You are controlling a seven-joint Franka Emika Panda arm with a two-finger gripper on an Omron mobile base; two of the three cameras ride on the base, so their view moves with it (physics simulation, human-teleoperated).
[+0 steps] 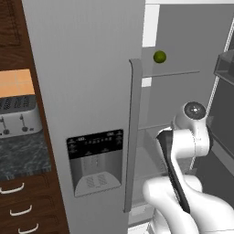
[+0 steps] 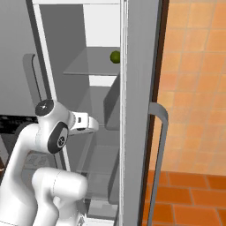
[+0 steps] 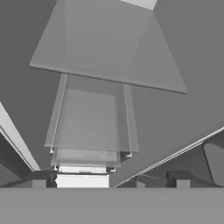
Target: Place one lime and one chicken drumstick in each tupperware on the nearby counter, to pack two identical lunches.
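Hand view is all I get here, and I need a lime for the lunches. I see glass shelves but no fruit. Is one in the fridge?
Observer: Yes, a lime sits on the upper glass shelf, toward its right side.
Operator: Where is the arm relative to it?
Observer: Lower; the forearm reaches into the fridge at a shelf below the lime.
Operator: What stands on the counter to the left?
Observer: A silver toaster stands on the counter left of the fridge.
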